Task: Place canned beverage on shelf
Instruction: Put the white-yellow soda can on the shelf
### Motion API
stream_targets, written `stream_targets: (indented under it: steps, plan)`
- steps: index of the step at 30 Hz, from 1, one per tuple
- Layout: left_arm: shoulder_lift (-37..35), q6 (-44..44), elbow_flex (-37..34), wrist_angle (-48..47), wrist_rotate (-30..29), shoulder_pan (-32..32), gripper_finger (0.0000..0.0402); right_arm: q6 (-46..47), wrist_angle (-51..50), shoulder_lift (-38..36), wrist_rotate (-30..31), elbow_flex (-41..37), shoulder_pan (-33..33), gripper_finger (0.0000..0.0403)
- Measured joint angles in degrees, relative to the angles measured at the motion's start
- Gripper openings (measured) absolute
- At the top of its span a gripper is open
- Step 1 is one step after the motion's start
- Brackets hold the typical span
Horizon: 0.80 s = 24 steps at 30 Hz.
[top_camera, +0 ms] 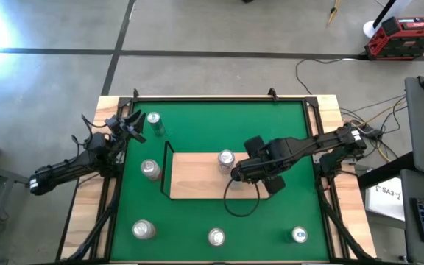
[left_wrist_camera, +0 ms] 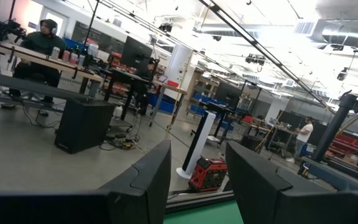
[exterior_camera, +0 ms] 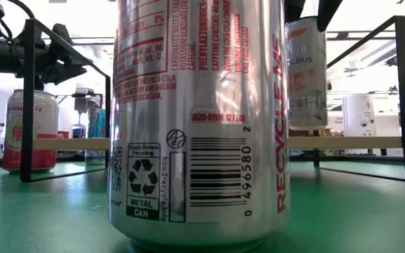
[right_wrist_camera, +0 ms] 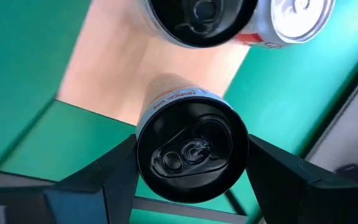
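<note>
The shelf (top_camera: 197, 180) is a light-wood board with a black wire rail, in the middle of the green table. My right gripper (top_camera: 241, 171) hangs over the shelf's right half, shut on a slim black-topped can (right_wrist_camera: 191, 152). In the low view this can (exterior_camera: 306, 70) shows above the board's edge (exterior_camera: 357, 143). A silver-topped can (top_camera: 225, 158) stands on the shelf beside it, and another black-topped can (right_wrist_camera: 204, 18) is close by. My left gripper (top_camera: 135, 125) waits at the table's far left, fingers a little apart around nothing (left_wrist_camera: 197, 155). My right gripper pinches the can's upper wall (right_wrist_camera: 143, 155) just under the rim, one finger (right_wrist_camera: 98, 180) on each of two opposite sides. The fingers come from above, pointing steeply down. The can stays upright, its bottom (exterior_camera: 306, 125) a little above the board.
Several more cans (top_camera: 149, 169) stand on the green felt: at far left (top_camera: 153, 121), left of the shelf, and along the near edge (top_camera: 144, 230) (top_camera: 216, 237) (top_camera: 299, 235). One of them (exterior_camera: 202, 119) fills the low view. A black cable loop (top_camera: 241, 206) hangs near the shelf.
</note>
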Motion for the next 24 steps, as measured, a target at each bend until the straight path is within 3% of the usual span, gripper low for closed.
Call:
stream_targets:
  steps: [8,24]
  plan:
    - [0.0,0.0,0.0,0.0,0.0,0.0,0.0137,-8.6,-0.1,0.0,0.3,0.0,-0.3,0.0259]
    - [0.0,0.0,0.0,0.0,0.0,0.0,0.0137,-16.6,0.9,0.0,-0.1,-1.7,-3.0,0.0254]
